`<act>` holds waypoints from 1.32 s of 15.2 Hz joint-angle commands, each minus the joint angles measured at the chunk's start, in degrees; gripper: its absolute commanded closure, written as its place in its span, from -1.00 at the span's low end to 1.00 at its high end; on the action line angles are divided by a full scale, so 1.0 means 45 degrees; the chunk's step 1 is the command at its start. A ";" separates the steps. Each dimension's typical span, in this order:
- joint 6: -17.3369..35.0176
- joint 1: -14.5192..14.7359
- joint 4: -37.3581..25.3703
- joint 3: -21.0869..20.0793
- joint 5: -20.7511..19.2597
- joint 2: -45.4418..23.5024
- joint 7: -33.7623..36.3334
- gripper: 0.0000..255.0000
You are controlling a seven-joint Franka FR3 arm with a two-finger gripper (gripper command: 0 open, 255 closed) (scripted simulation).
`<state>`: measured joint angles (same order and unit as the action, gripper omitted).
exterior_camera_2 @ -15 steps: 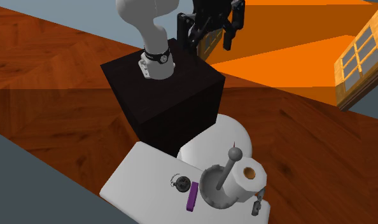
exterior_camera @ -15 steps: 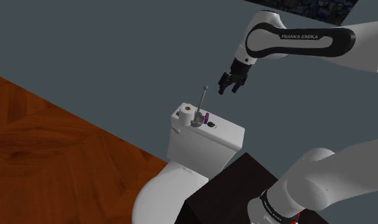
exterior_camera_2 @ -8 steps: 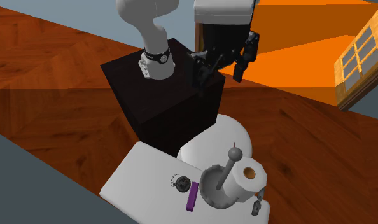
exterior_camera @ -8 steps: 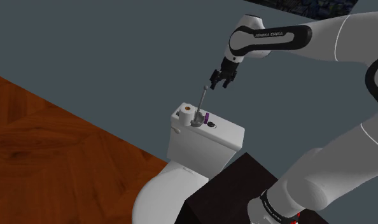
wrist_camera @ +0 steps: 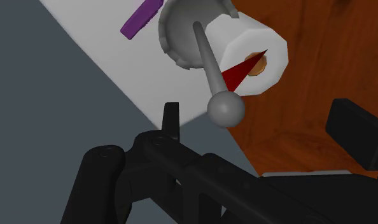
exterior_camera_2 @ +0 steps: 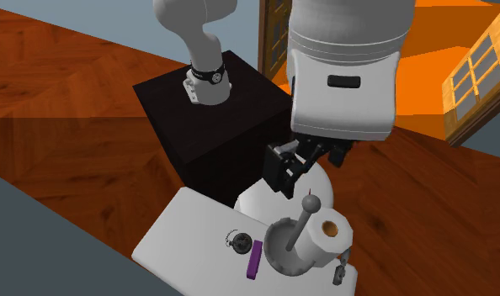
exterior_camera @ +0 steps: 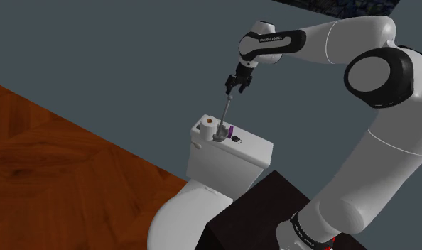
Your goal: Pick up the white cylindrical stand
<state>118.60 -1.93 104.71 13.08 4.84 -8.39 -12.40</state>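
Grey wall point(exterior_camera: 96, 50) and brown wood floor point(exterior_camera: 53, 156) sit behind a white toilet point(exterior_camera: 177, 213). The stand point(exterior_camera_2: 290, 251) is on top of the tank point(exterior_camera_2: 189, 235), down below the fingers point(exterior_camera_2: 281, 174). A second ago the fingers were higher up and off to one side. Now they have come across and down, right to the ball point(wrist_camera: 226, 109) at the top of the stand's thin pole point(wrist_camera: 203, 51). The fingers are wide apart. The ball is just beyond their tips, but they do not touch it. So nothing is held yet, and the stand has not moved. A paper roll point(wrist_camera: 261, 49) sits just beside the stand, and a purple bar point(wrist_camera: 142, 19) lies on its other side. I think the reach is almost done. Next the fingers need to go a bit lower and squeeze the pole. The pole leans, so it could slip.
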 commanded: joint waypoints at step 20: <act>0.1197 -0.0155 -0.0173 -0.0040 0.0395 -0.1332 -0.0416 1.00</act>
<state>124.02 -2.64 103.91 12.92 6.61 -14.38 -14.26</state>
